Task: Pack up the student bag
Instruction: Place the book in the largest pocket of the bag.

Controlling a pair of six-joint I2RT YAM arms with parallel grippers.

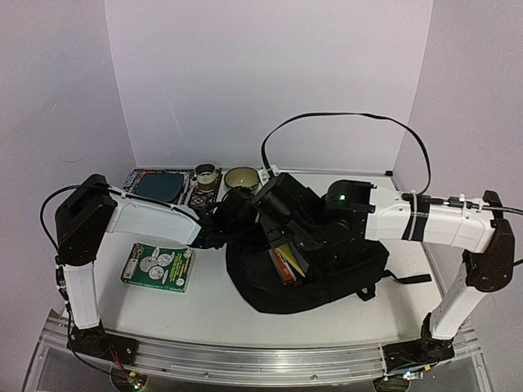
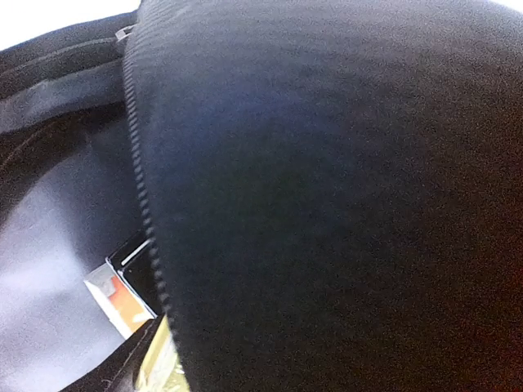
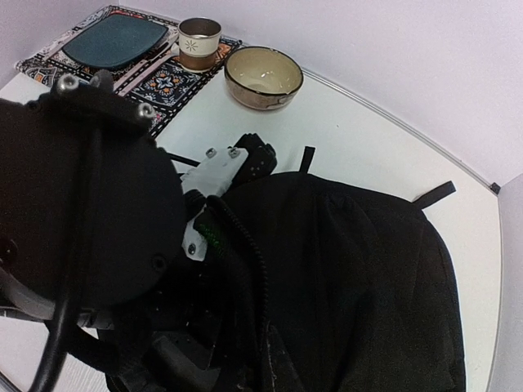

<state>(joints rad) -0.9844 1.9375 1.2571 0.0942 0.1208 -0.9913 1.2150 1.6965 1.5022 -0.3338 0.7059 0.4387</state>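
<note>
Ribbed black cloth of the student bag (image 2: pixel 327 204), a large soft black fabric backpack, filled most of the left wrist view. A zip line ran down its edge, and an orange-and-white book corner (image 2: pixel 118 298) showed in the mouth at lower left. From above, the bag lay slumped at centre right of the white table (image 1: pixel 212 306), with red and yellow book spines (image 1: pixel 286 263) visible in its opening. It looked limp and likely to sag wherever unsupported, so the zip rim or a strap seemed the surest hold; loose cloth would probably bunch.

The left gripper (image 1: pixel 241 211) sat at the opening's upper-left lip with its fingers hidden, so their spread could not be told. The right gripper (image 1: pixel 265 200) was closed tight just above the mouth; whether it pinched fabric could not be told.

Open room lay at lower left around a flat green book (image 1: pixel 158 267). A tan bowl (image 1: pixel 242 176), a small cup (image 1: pixel 206 175) and a patterned mat (image 1: pixel 159 186) crowded the upper edge.
</note>
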